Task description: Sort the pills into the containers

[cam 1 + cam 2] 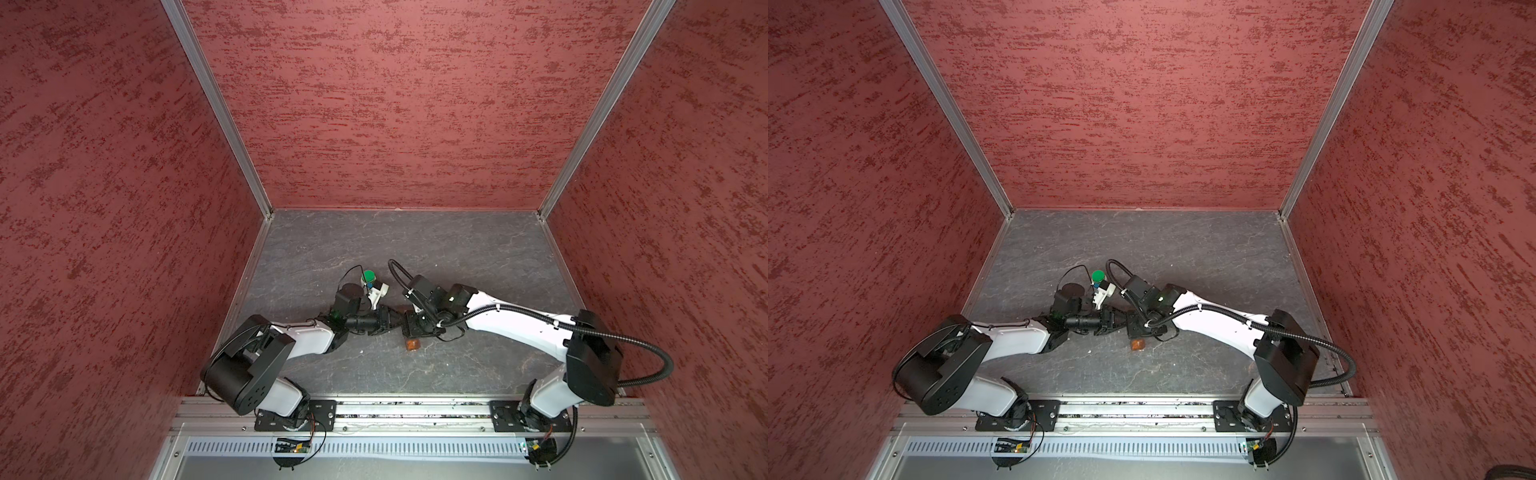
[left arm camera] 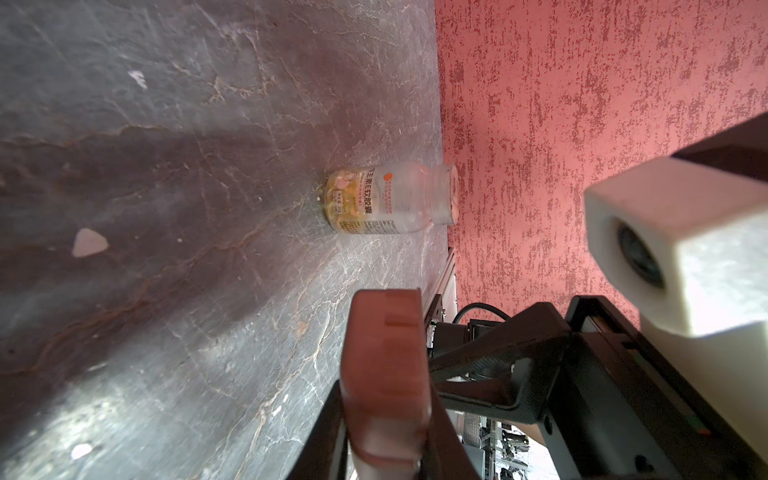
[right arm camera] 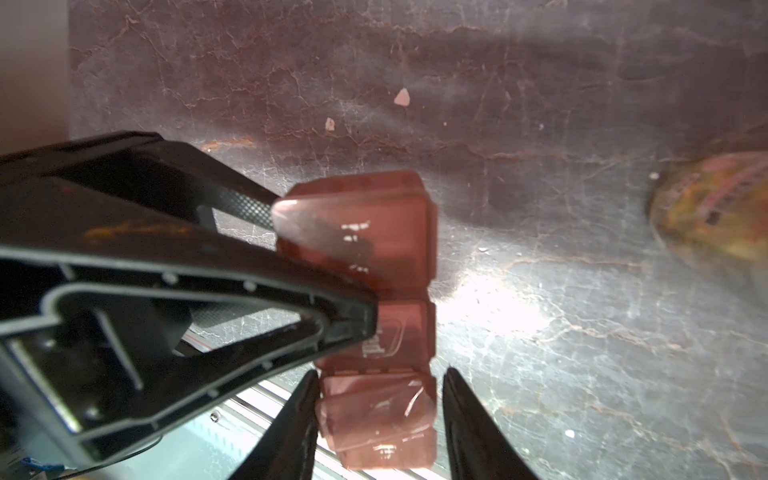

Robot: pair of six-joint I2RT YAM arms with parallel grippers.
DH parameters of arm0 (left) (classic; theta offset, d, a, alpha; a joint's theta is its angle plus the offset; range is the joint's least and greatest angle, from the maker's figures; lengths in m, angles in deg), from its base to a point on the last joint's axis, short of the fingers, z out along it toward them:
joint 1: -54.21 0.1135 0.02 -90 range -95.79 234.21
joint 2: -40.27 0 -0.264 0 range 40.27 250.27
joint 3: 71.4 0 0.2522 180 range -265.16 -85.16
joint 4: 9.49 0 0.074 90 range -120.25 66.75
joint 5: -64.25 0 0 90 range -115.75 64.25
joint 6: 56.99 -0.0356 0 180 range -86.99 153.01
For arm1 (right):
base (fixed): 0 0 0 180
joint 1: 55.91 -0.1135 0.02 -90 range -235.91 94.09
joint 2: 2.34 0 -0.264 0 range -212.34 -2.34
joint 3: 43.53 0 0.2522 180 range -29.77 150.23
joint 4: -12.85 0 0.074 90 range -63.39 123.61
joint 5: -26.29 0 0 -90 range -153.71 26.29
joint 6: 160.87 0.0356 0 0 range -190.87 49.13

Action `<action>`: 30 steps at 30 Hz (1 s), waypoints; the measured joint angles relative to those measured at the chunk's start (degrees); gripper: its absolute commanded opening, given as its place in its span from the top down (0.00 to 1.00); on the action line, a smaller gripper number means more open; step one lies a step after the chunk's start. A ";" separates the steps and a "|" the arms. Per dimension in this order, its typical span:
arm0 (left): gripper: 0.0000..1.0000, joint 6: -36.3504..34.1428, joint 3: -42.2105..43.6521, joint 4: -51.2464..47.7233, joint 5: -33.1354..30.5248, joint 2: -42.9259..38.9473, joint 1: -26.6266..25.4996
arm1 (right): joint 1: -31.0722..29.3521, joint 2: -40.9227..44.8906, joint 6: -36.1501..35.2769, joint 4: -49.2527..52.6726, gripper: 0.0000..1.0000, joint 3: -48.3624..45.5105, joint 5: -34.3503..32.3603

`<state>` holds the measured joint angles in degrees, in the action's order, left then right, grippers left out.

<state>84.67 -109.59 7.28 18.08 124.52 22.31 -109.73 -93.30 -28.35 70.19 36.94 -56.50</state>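
Left wrist view: containers (image 2: 384, 332), one translucent brown strip of lidded cells, being held by the left gripper (image 2: 384, 399), its jaws being pressed almost together on the strip. Right wrist view: right gripper (image 3: 380, 372) being shown partly open, its fingers (image 3: 469, 424) being set either side of one cell of the same strip; a thin gap appears to be showing beside one finger, though blur is leaving contact unsettled. Pills (image 2: 338, 199), yellow, being stored inside the clear amber bottle (image 2: 399, 199), which is standing on the grey table (image 2: 166, 208) near the strip. Both top views: grippers being seen tip to tip at mid-table; green-capped bottle (image 1: 368, 276) being seen beyond the left gripper.
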 measured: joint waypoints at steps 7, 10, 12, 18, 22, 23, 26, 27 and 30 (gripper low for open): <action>1.00 -0.02 0.00 -0.02 -0.02 0.07 0.02 | 0.00 0.00 -0.20 1.29 0.51 0.33 -0.79; 1.00 -0.07 0.00 -0.02 -0.07 0.09 0.02 | 0.00 0.00 -0.42 2.25 0.52 0.63 -1.49; 1.00 -0.15 0.00 -0.50 -0.39 0.20 0.13 | 0.04 0.02 -0.57 3.58 0.52 1.20 -2.47; 1.00 -0.81 0.00 -1.05 -0.37 0.52 0.31 | 0.42 0.20 -0.87 7.21 0.53 1.53 -5.33; 1.00 -1.01 0.00 -1.07 -0.37 0.52 0.31 | 0.59 0.20 -1.01 8.55 0.54 1.53 -6.56; 1.00 -1.05 0.00 -1.07 -0.37 0.52 0.31 | 0.59 0.20 -1.03 8.81 0.55 1.53 -6.86; 1.00 -1.07 0.00 -1.09 -0.37 0.52 0.31 | 0.68 0.20 -1.05 9.40 0.56 1.53 -7.87; 1.00 -1.07 0.00 -1.09 -0.37 0.52 0.31 | 0.70 0.17 -1.05 9.53 0.56 1.53 -8.15; 1.00 -1.09 0.00 -1.14 -0.37 0.52 0.31 | 0.76 0.11 -1.25 9.77 0.58 1.53 -9.03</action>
<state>83.57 -109.59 6.14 17.71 125.05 22.62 -108.96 -93.19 -29.60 79.96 38.47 -65.53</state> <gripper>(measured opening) 0.252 0.430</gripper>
